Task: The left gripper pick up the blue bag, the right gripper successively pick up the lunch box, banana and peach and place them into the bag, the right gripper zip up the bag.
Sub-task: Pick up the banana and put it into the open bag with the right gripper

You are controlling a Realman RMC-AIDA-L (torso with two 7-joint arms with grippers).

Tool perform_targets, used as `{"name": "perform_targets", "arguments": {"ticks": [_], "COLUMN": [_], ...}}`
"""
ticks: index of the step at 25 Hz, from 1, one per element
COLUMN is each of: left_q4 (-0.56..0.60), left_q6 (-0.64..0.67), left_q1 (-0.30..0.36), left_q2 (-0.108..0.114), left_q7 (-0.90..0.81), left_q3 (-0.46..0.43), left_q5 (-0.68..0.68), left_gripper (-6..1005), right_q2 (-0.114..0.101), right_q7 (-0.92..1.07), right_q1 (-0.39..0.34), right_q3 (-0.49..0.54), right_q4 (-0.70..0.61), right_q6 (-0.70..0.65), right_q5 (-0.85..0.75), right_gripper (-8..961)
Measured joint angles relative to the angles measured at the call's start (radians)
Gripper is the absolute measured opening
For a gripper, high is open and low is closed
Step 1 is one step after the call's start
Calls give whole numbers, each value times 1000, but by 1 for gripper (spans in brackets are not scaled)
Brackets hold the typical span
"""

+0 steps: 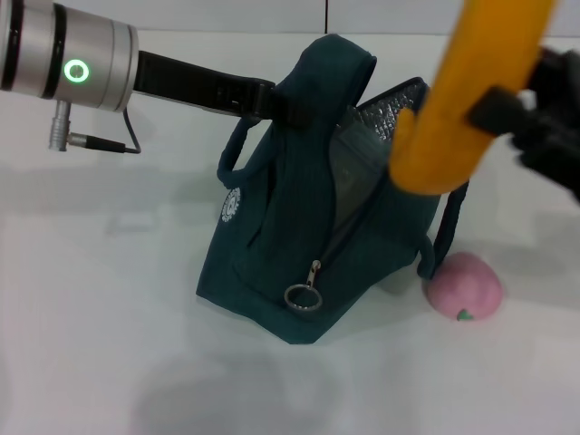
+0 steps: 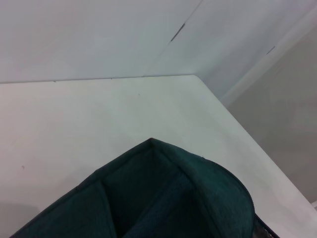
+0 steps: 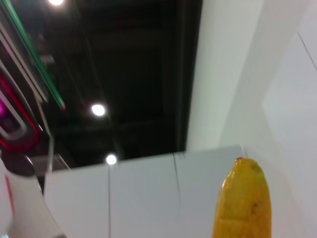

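The blue bag (image 1: 299,227) stands on the white table (image 1: 100,299) with its mouth open, showing a silver lining (image 1: 390,113). My left gripper (image 1: 268,100) reaches in from the left and is shut on the bag's top rim; that dark fabric (image 2: 173,198) fills the low part of the left wrist view. At the upper right, my right gripper (image 1: 512,113) is shut on the yellow banana (image 1: 462,91), which hangs over the bag's open mouth; its tip (image 3: 242,203) shows in the right wrist view. The pink peach (image 1: 464,287) lies on the table right of the bag. The lunch box is hidden.
A zipper pull with a metal ring (image 1: 304,294) hangs at the bag's front corner. The bag's side strap (image 1: 446,231) dangles close to the peach. The table's far edge and corner (image 2: 195,77) meet a white wall.
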Motion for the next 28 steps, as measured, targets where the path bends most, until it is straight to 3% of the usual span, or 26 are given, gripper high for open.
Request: {"name": "perform_targets", "arguments": {"ticks": [14, 18, 28], "left_q4": [2, 2, -1], "left_q6": [0, 0, -1], "left_q1": [-1, -3, 4], "left_q2": [1, 2, 0], "left_q7": [-5, -16, -17], "left_q3": [2, 9, 12], "left_q5": [0, 0, 0], "left_gripper": [34, 34, 34], "right_q2": [1, 5, 5], "right_q7": [-121, -129, -112], "right_q1": [-28, -7, 5], "right_q3": [-123, -138, -157], "right_q4": [19, 65, 90], "right_q6": [194, 231, 182], "right_q5": [-11, -12, 98], "right_gripper": [427, 426, 426]}}
